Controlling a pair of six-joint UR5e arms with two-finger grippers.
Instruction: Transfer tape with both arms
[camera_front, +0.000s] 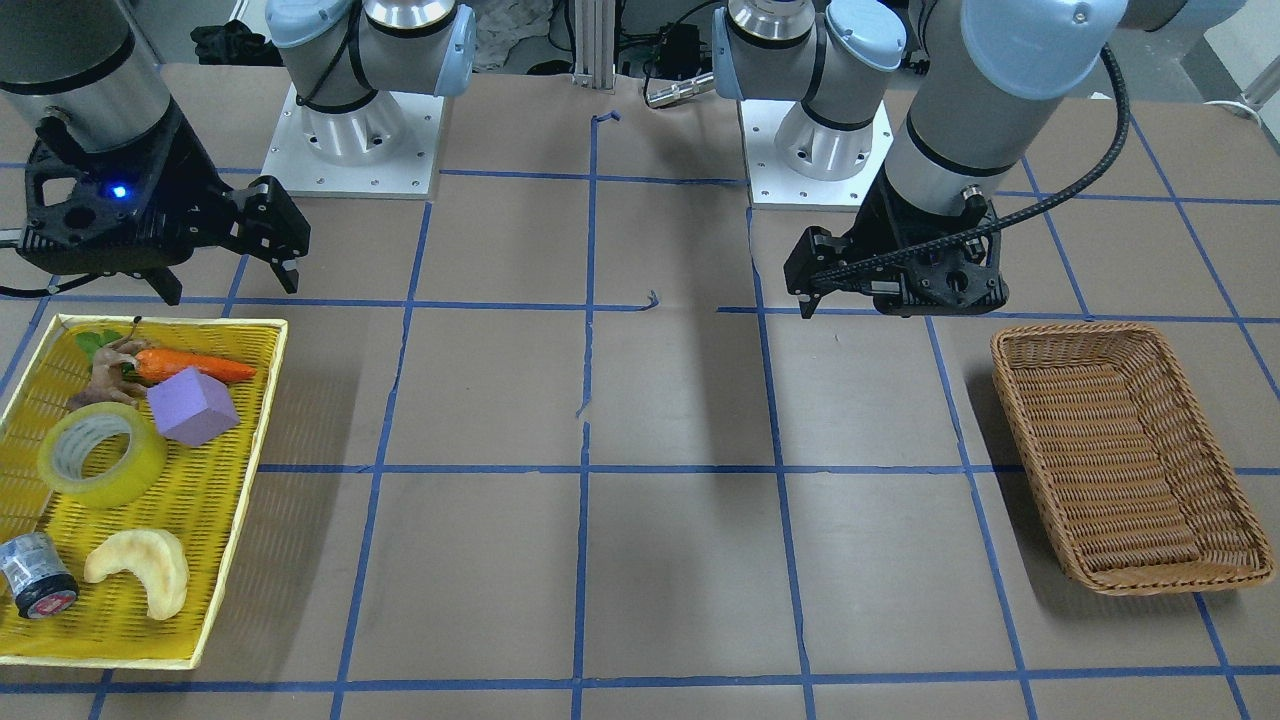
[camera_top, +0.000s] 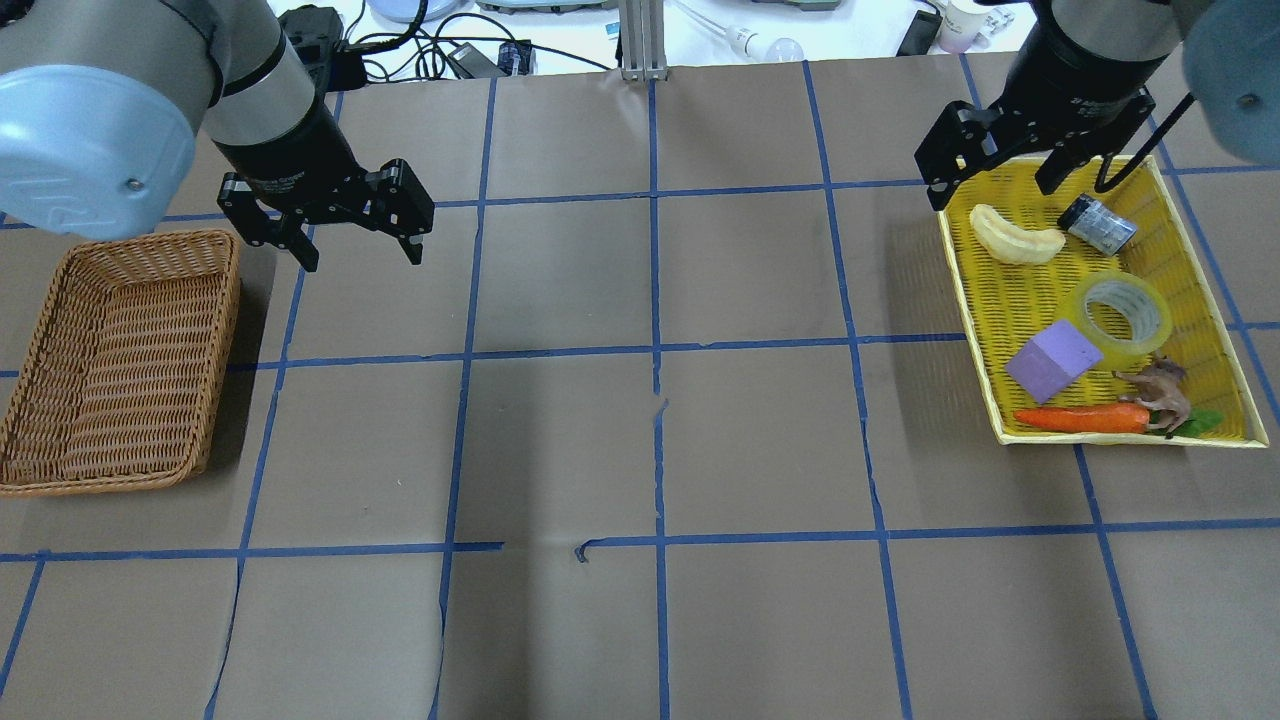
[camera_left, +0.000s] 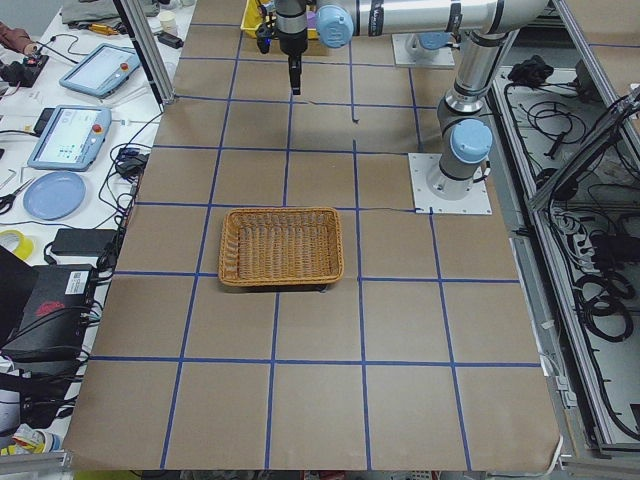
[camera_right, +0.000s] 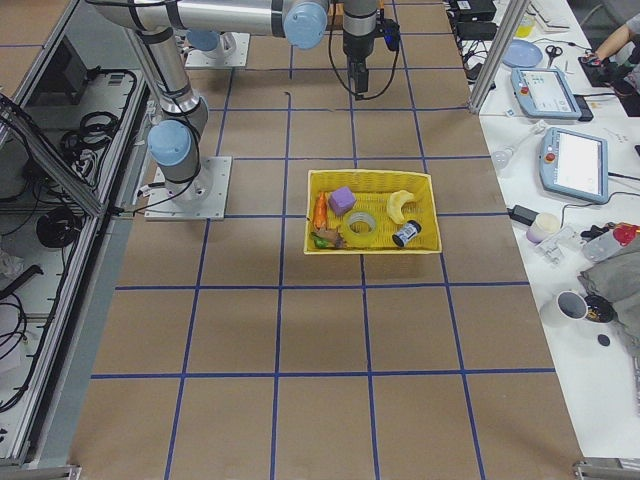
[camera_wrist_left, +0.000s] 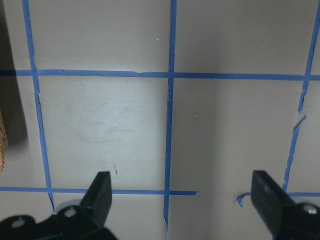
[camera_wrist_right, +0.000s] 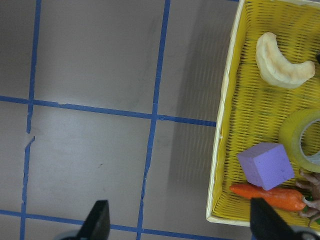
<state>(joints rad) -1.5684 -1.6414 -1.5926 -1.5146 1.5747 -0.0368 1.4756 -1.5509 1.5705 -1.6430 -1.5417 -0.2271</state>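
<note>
The yellow translucent tape roll (camera_front: 102, 453) lies flat in the yellow tray (camera_front: 215, 520), next to a purple cube (camera_front: 192, 405). It also shows in the overhead view (camera_top: 1122, 312) and at the right edge of the right wrist view (camera_wrist_right: 305, 135). My right gripper (camera_top: 995, 190) is open and empty. It hovers high by the tray's edge (camera_wrist_right: 222, 150), apart from the tape. My left gripper (camera_top: 362, 258) is open and empty above bare table, just beside the wicker basket (camera_top: 225, 350).
The tray also holds a carrot (camera_front: 195, 367), a toy animal (camera_front: 110, 375), a pale crescent bread (camera_front: 145, 570) and a dark silver roll with a red end (camera_front: 35, 575). The wicker basket (camera_front: 1010, 370) holds nothing. Blue tape lines grid the brown table.
</note>
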